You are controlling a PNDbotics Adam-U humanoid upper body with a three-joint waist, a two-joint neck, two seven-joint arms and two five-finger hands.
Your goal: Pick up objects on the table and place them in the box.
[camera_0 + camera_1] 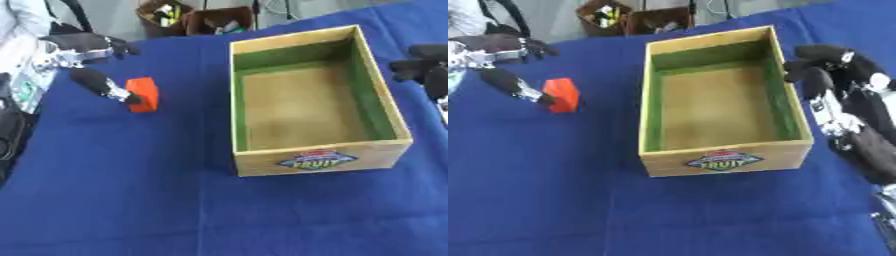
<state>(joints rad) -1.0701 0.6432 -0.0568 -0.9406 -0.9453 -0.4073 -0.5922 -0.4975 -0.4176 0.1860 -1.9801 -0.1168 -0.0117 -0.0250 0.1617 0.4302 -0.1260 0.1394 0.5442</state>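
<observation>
Blue cloth-covered table (131,200) fills both views. On it, right of centre, sits the wooden box (322,161), open-topped, green inner walls, bare brown floor, a "FRUIT" label on the near face; nothing lies inside it. The right hand (833,75) hovers just beside the box's right wall, fingers curled loosely downward and holding nothing, forearm trailing toward the lower right corner. The left hand (92,47) enters from the upper left; one dark finger (103,85) reaches down and touches the left face of the orange block (144,94), with the rest of the hand spread above; the fingers do not wrap the block, so contact looks like an approach or a nudge, not a grasp. The block stands on the cloth well left of the box, apart from it. Judged step: first pick, grasp not yet closed. The next move calls for thumb and fingers to close on opposite faces of the block, then a lift high enough to clear the box's left wall before release. Possible trouble: the block could tip or slide under one-sided contact. Two brown containers (197,20) with small items stand beyond the table's far edge, out of the path.
</observation>
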